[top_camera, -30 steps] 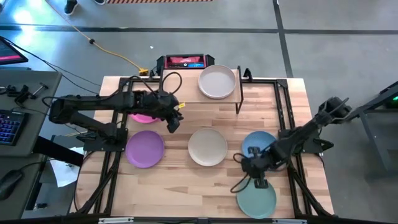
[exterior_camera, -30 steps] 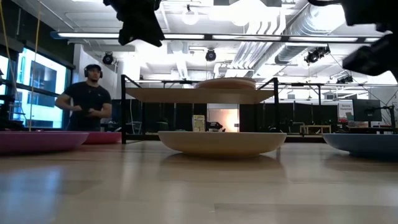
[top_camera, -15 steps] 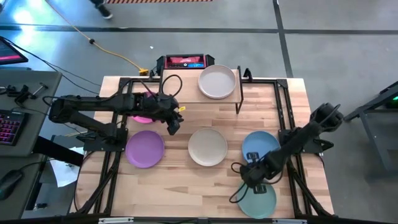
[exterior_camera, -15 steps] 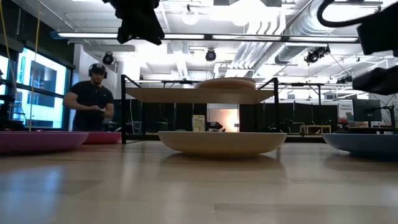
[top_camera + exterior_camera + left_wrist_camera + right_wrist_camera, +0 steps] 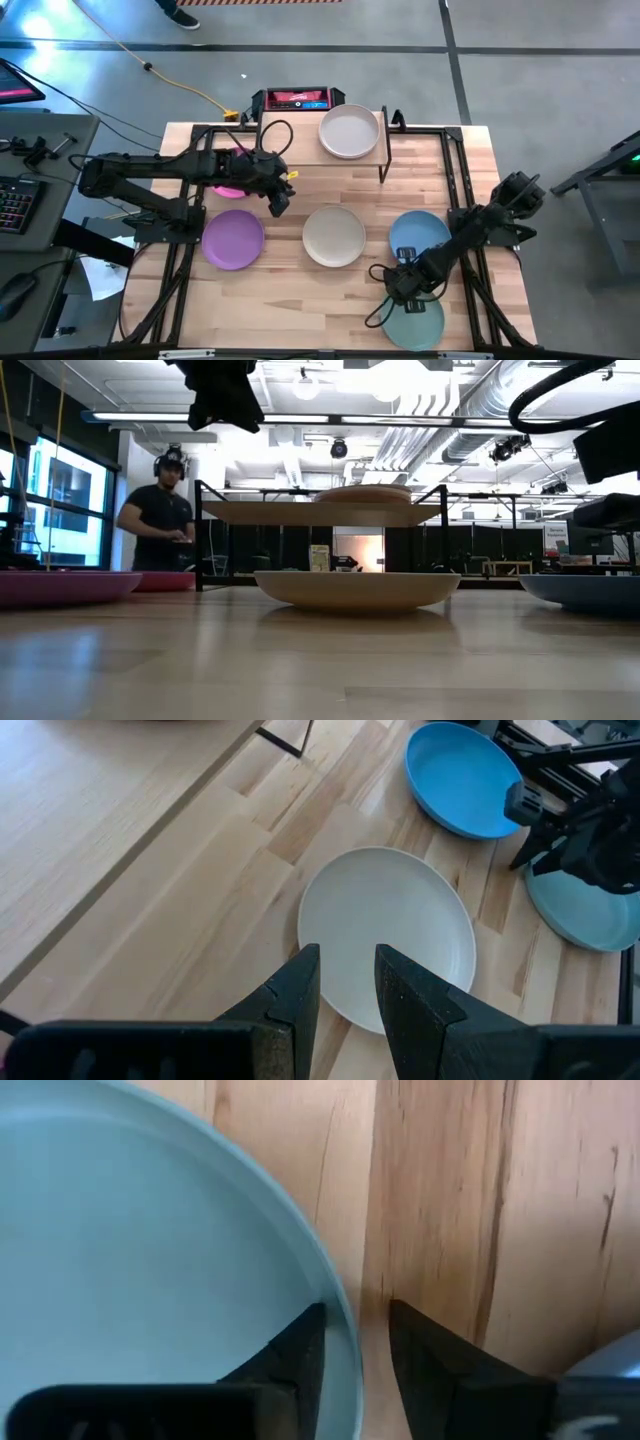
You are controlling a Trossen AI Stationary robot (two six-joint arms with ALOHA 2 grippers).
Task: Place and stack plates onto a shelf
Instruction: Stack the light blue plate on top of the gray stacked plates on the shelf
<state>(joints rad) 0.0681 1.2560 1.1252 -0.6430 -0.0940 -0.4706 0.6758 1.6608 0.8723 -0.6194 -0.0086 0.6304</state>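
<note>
Plates lie spread over the bench (image 5: 290, 300): a teal plate (image 5: 412, 322) at the near right, a blue plate (image 5: 416, 232) just behind it, a cream plate (image 5: 334, 236) in the middle, a purple plate (image 5: 233, 239) to the left, and a pink plate (image 5: 229, 188) partly under the left arm. One beige plate (image 5: 350, 132) sits on the shelf (image 5: 300, 150) at the far edge. The right gripper (image 5: 355, 1342) is low at the teal plate's rim, fingers slightly apart astride the edge. The left gripper (image 5: 347, 982) hovers behind and to the left of the cream plate, fingers a little apart, holding nothing.
</note>
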